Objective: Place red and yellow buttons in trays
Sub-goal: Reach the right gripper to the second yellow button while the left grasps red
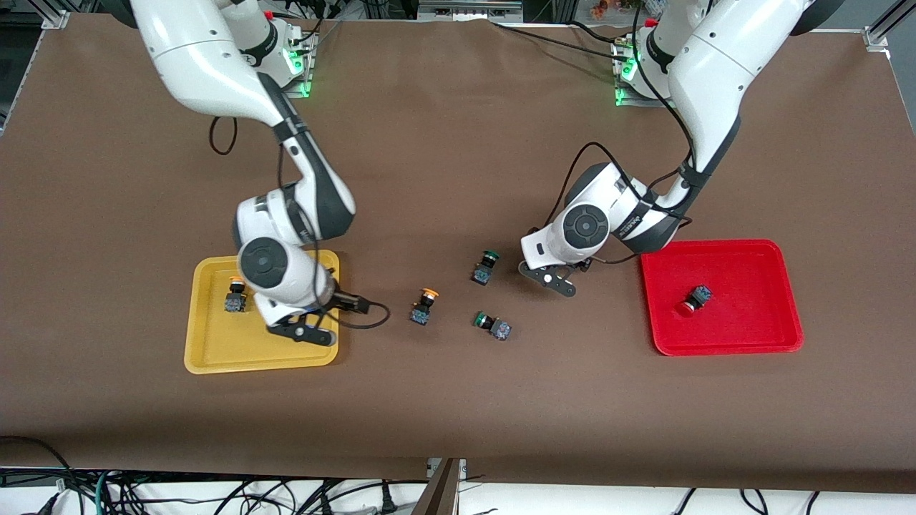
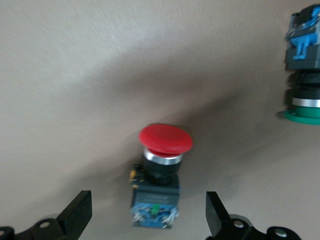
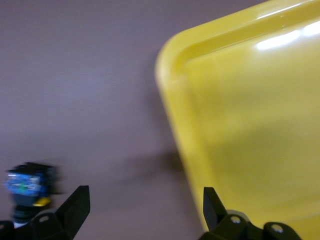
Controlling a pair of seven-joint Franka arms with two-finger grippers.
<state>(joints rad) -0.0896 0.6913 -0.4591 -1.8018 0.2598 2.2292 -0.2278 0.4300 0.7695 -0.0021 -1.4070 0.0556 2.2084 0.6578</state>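
**Buttons partly sorted, both grippers spread**

Buttons with red and yellow caps lie in several places. One yellow-capped button [image 1: 235, 295] sits in the yellow tray [image 1: 215, 357], at the right arm's end of the surface [image 1: 458, 129]. A second yellow-capped button [image 1: 424, 306] lies on the bare brown surface between the trays, nearer the yellow one. One red-capped button [image 1: 695, 300] rests on its side in the red tray [image 1: 723, 343], toward the left arm's end. Another red-capped button [image 2: 162, 175] appears only in the left wrist view, on the surface directly under that gripper; in the front view the arm hides it.

Two green-capped buttons also lie mid-surface: one [image 1: 486, 266] just beside the left gripper, the other [image 1: 493, 325] nearer the front camera.

The left gripper [image 1: 549, 280] hangs over the surface between the green-capped buttons and the red tray, fingers [image 2: 77, 212] spread and empty, straddling the red-capped button. The right gripper [image 1: 304, 331] hovers over the yellow tray's edge nearest the middle, fingers [image 3: 75, 207] spread and empty.

No legible writing or brand shows on the buttons or trays.
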